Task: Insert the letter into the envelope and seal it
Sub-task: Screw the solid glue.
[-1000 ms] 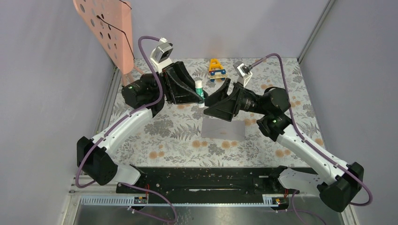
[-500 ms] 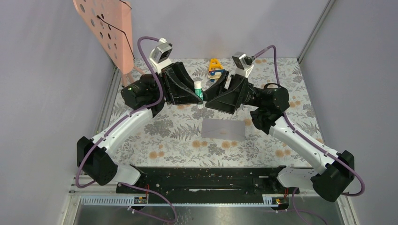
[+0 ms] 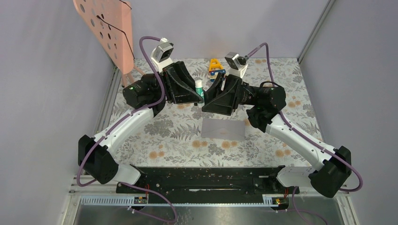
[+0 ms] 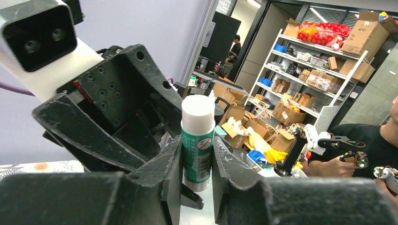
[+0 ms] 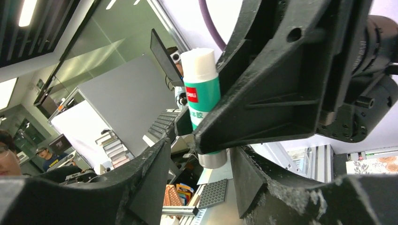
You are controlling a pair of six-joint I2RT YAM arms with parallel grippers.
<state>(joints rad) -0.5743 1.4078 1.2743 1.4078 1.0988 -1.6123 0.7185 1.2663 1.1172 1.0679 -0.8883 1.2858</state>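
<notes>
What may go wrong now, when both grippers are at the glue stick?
1. The right gripper has its open jaws around the glue stick at the height where the left gripper clamps it, so closing there may pinch a left finger instead of the tube.
2. The left gripper holds only the lower green body; a pull on the white cap could tilt the stick or slip it out.

Envelope of smooth matt paper — glue stick of glossy plastic.
</notes>
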